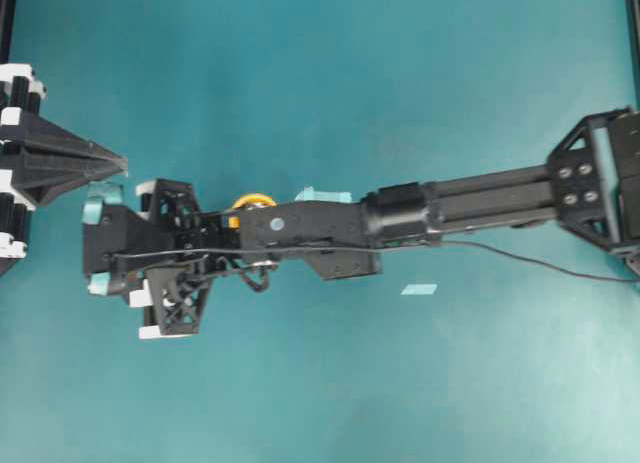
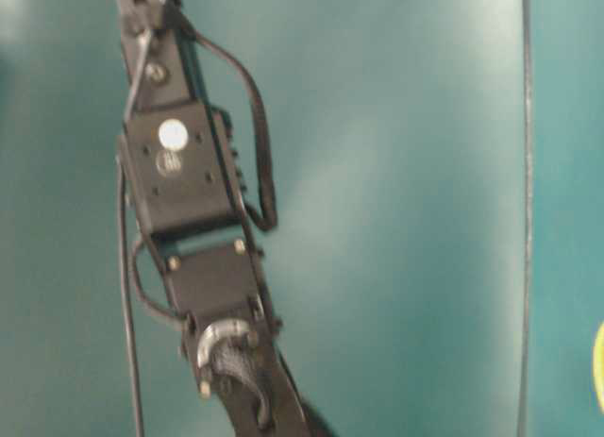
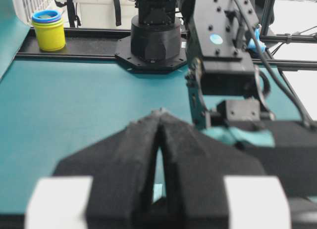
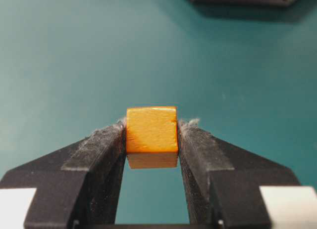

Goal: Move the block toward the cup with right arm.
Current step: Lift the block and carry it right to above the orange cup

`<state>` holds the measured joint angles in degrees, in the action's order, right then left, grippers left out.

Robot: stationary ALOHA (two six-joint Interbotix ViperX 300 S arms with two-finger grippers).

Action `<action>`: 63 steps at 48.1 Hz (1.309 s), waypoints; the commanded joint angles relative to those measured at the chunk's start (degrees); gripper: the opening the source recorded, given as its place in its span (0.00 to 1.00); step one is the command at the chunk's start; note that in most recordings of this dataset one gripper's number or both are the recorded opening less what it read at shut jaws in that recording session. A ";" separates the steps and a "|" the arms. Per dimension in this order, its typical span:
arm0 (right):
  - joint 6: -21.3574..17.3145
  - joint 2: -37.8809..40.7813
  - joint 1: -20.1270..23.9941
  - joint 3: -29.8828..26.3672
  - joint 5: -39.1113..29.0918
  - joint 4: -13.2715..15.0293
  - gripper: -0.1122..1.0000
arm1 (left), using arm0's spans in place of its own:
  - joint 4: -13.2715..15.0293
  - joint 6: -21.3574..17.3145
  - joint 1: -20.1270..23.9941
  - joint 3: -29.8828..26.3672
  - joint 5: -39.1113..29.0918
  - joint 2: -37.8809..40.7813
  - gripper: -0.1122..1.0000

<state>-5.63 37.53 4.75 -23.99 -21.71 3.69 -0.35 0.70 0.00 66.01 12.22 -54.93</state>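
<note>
Overhead, right arm (image 1: 330,228) outstretched, block (image 4: 151,131) clamped.

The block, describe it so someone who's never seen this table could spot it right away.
Follow the long black right arm across the teal table to the right gripper. Pinched between its fingers is the block: a small plain orange cube, unlike the round yellow-orange cup.

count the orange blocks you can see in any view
1. The block is pinched between the right claw fingers above the mat in the right wrist view. The arm hides it overhead, so others could be hidden too.
</note>
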 commanded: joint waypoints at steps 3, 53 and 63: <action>-0.09 -6.33 -0.53 3.78 2.37 0.09 0.46 | -0.18 0.00 -0.09 -1.58 0.09 0.44 0.10; -0.53 -27.95 -5.10 39.64 16.17 -0.26 0.46 | -0.09 0.09 -0.09 -1.58 0.09 0.44 0.10; -0.53 -28.04 -5.19 39.73 16.08 -0.26 0.46 | -0.18 0.00 -0.09 -1.58 0.09 0.44 0.10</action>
<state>-6.06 11.95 -0.26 16.26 -6.15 3.60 -0.44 0.70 0.00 66.01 12.04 -54.93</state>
